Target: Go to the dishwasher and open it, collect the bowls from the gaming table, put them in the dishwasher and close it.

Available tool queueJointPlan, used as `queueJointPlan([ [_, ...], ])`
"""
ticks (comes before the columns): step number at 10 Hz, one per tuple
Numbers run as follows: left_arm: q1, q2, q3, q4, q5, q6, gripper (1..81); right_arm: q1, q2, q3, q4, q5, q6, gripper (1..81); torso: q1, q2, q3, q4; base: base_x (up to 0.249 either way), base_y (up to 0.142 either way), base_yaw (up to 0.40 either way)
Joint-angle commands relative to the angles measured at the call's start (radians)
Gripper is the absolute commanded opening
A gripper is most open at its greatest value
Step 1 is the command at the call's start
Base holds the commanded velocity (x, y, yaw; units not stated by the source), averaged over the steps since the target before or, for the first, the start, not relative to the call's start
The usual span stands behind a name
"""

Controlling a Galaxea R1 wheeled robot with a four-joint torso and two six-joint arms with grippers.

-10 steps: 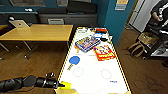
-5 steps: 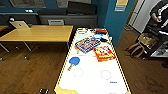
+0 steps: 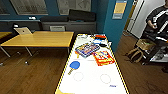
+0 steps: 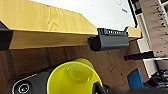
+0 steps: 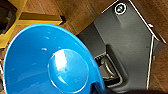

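The gaming table (image 3: pixel 90 82), white-topped with a yellow edge, stretches away from me in the head view; its pale wooden edge (image 4: pixel 50 22) shows in the left wrist view. A yellow bowl (image 4: pixel 72 77) hangs above the dark wood floor, and my left gripper (image 4: pixel 98 87) is shut on its rim. A bright blue bowl (image 5: pixel 47 62) sits large in the right wrist view, with my right gripper (image 5: pixel 98 87) shut on its rim, above the robot's dark base. The dishwasher is out of view.
On the gaming table lie a blue paddle (image 3: pixel 74 65), two colourful game boxes (image 3: pixel 86 49) and small items at the far end. A yellow-topped table (image 3: pixel 40 38) with a laptop (image 3: pixel 23 30) stands left. A person (image 3: pixel 157 20) stands at the right beside a cart.
My left arm, seen at the lower left a second ago with the yellow bowl, has dropped out of the head view. The things on the table have stayed put.
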Motion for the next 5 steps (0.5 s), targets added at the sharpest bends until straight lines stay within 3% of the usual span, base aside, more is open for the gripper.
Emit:
queueJointPlan([
  [1, 0.004, 0.037, -0.057, 0.028, 0.014, 0.022, 1.0, 0.034, -0.018, -0.010, -0.024, -0.033, -0.003, 1.0, 0.000, 0.000, 0.045, 0.000, 0.000, 0.000, 0.000],
  [5, 0.100, 0.118, -0.152, 0.069, -0.013, 0.025, 1.0, 0.036, 0.011, -0.036, -0.030, -0.035, -0.003, 1.0, -0.001, 0.000, 0.121, 0.000, 0.000, 0.000, 0.000],
])
